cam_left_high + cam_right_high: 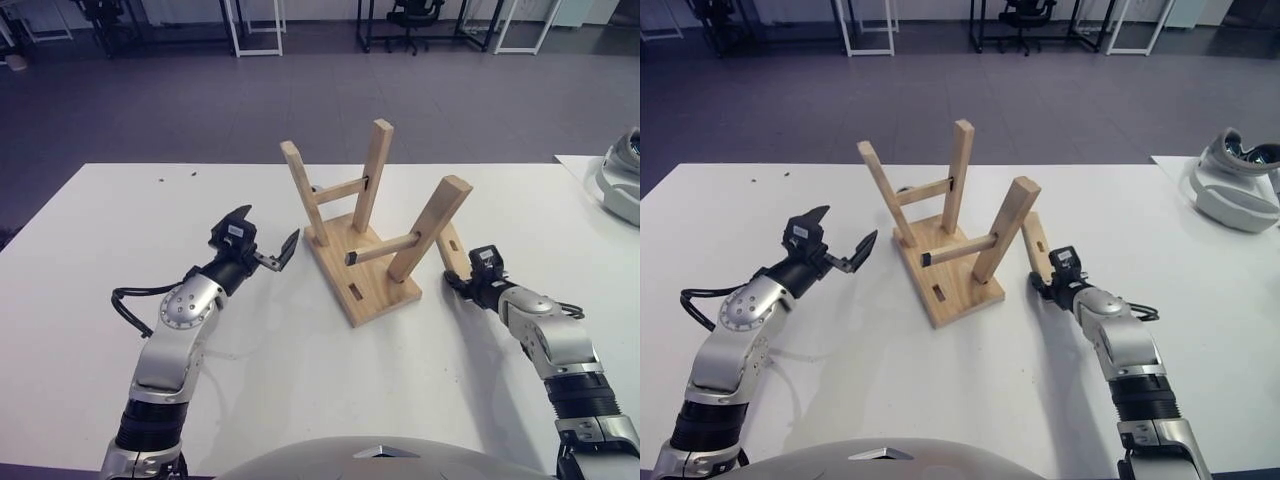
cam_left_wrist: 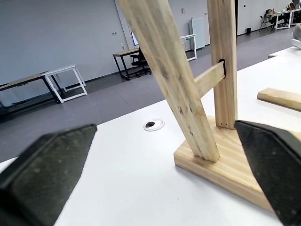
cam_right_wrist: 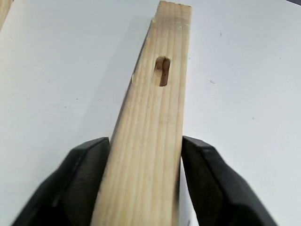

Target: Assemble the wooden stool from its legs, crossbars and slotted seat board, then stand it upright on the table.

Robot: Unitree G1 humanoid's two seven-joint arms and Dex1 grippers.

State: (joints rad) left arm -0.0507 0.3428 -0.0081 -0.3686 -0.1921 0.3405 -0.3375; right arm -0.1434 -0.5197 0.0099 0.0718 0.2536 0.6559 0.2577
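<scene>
The slotted seat board point(image 1: 385, 292) lies flat on the white table with three legs standing up from it. The two far legs point(image 1: 303, 190) point(image 1: 372, 175) are joined by a crossbar point(image 1: 340, 190). The near right leg point(image 1: 430, 228) leans and carries a second crossbar point(image 1: 385, 250) whose other end is free. A fourth leg point(image 1: 450, 243) lies on the table just right of the board, and my right gripper point(image 3: 146, 165) is shut on its near end, mortise slot point(image 3: 162, 70) facing up. My left gripper point(image 1: 265, 232) hovers open left of the board, facing the far legs.
A white headset point(image 1: 1235, 180) rests at the table's far right. A round cable grommet point(image 2: 154, 125) sits in the tabletop behind the stool. Bare table stretches to the left and in front of the board. Desks and chairs stand on the floor beyond.
</scene>
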